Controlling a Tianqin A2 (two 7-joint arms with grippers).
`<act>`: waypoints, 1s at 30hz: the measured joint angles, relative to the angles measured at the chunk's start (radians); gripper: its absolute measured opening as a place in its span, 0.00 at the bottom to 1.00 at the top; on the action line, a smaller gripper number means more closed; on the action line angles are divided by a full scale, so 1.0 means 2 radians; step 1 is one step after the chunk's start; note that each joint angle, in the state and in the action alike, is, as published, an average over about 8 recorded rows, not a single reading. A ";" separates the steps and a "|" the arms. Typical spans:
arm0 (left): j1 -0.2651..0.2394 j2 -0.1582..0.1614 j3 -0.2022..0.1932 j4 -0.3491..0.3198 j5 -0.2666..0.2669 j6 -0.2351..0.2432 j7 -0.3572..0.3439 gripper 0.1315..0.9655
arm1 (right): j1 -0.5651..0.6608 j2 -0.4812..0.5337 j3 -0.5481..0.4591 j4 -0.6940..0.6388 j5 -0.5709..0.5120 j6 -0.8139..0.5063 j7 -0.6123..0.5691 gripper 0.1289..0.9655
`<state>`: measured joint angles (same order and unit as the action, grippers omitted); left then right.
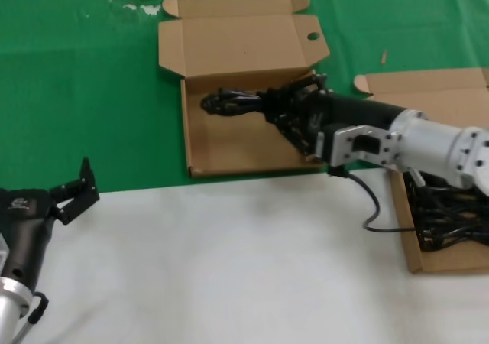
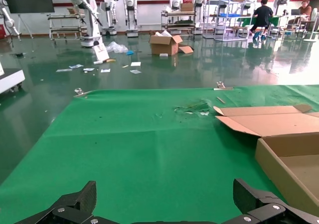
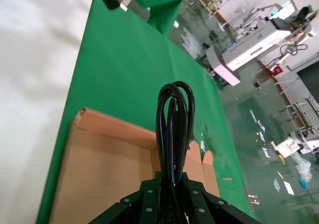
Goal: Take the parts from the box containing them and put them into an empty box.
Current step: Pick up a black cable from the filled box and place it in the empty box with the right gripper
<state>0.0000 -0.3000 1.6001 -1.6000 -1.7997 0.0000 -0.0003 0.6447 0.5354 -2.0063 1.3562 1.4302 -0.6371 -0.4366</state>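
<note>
No readable writing is seen on the boxes. The right arm (image 1: 428,141) is stretched sideways over the empty box (image 1: 221,141), whose lid with a round hole is folded open behind it. A cord bundle (image 1: 233,102) is clamped in the right claw (image 1: 294,115), jutting beyond its fingertips above the box floor. Behind the claw, more cords (image 1: 451,214) lie in the other box (image 1: 409,241). The left claw (image 1: 72,191) is held open, parked well apart over the white sheet (image 1: 229,267).

Glossy grey-green floor (image 2: 149,59), littered with paper scraps (image 2: 104,69). At twelve o'clock an open carton (image 2: 167,44); behind it metal racks (image 2: 179,20) and what look like white humanoid robots (image 2: 130,10).
</note>
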 joint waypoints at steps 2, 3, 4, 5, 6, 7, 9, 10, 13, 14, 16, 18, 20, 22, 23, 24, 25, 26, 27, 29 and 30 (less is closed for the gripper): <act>0.000 0.000 0.000 0.000 0.000 0.000 0.000 1.00 | 0.014 -0.015 -0.008 -0.025 -0.003 0.002 -0.014 0.09; 0.000 0.000 0.000 0.000 0.000 0.000 0.000 1.00 | 0.020 -0.021 -0.011 -0.037 -0.003 0.003 -0.021 0.09; 0.000 0.000 0.000 0.000 0.000 0.000 0.000 1.00 | 0.026 -0.026 -0.014 -0.050 -0.003 0.004 -0.029 0.09; 0.000 0.000 0.000 0.000 0.000 0.000 0.000 1.00 | 0.032 -0.031 -0.016 -0.062 -0.002 0.005 -0.036 0.09; 0.000 0.000 0.000 0.000 0.000 0.000 0.000 1.00 | 0.036 -0.035 -0.017 -0.073 -0.002 0.006 -0.043 0.09; 0.000 0.000 0.000 0.000 0.000 0.000 0.000 1.00 | 0.040 -0.038 -0.018 -0.083 -0.001 0.007 -0.049 0.09; 0.000 0.000 0.000 0.000 0.000 0.000 0.000 1.00 | 0.046 -0.043 -0.020 -0.099 0.001 0.008 -0.057 0.09; 0.000 0.000 0.000 0.000 0.000 0.000 0.000 1.00 | 0.048 -0.045 -0.020 -0.104 0.001 0.008 -0.060 0.09; 0.000 0.000 0.000 0.000 0.000 0.000 0.000 1.00 | 0.051 -0.047 -0.021 -0.111 0.002 0.009 -0.063 0.09; 0.000 0.000 0.000 0.000 0.000 0.000 0.000 1.00 | 0.051 -0.047 -0.021 -0.111 0.002 0.009 -0.063 0.09; 0.000 0.000 0.000 0.000 0.000 0.000 0.000 1.00 | 0.052 -0.048 -0.021 -0.112 0.002 0.009 -0.063 0.10; 0.000 0.000 0.000 0.000 0.000 0.000 0.000 1.00 | 0.052 -0.048 -0.021 -0.112 0.002 0.009 -0.063 0.11; 0.000 0.000 0.000 0.000 0.000 0.000 0.000 1.00 | 0.052 -0.048 -0.021 -0.112 0.002 0.009 -0.063 0.12; 0.000 0.000 0.000 0.000 0.000 0.000 0.000 1.00 | 0.052 -0.048 -0.021 -0.112 0.002 0.009 -0.063 0.14; 0.000 0.000 0.000 0.000 0.000 0.000 0.000 1.00 | 0.052 -0.048 -0.021 -0.112 0.002 0.009 -0.063 0.14; 0.000 0.000 0.000 0.000 0.000 0.000 0.000 1.00 | 0.052 -0.048 -0.021 -0.112 0.002 0.009 -0.063 0.14; 0.000 0.000 0.000 0.000 0.000 0.000 0.000 1.00 | 0.052 -0.048 -0.021 -0.112 0.002 0.009 -0.063 0.16; 0.000 0.000 0.000 0.000 0.000 0.000 0.000 1.00 | 0.052 -0.048 -0.021 -0.112 0.002 0.009 -0.063 0.17; 0.000 0.000 0.000 0.000 0.000 0.000 0.000 1.00 | 0.052 -0.048 -0.021 -0.112 0.002 0.009 -0.063 0.19; 0.000 0.000 0.000 0.000 0.000 0.000 0.000 1.00 | 0.052 -0.048 -0.021 -0.112 0.002 0.009 -0.063 0.22; 0.000 0.000 0.000 0.000 0.000 0.000 0.000 1.00 | 0.052 -0.048 -0.021 -0.112 0.002 0.009 -0.063 0.24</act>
<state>0.0000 -0.3000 1.6000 -1.6000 -1.7997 0.0000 -0.0003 0.7480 0.4401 -2.0487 1.1319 1.4337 -0.6188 -0.5631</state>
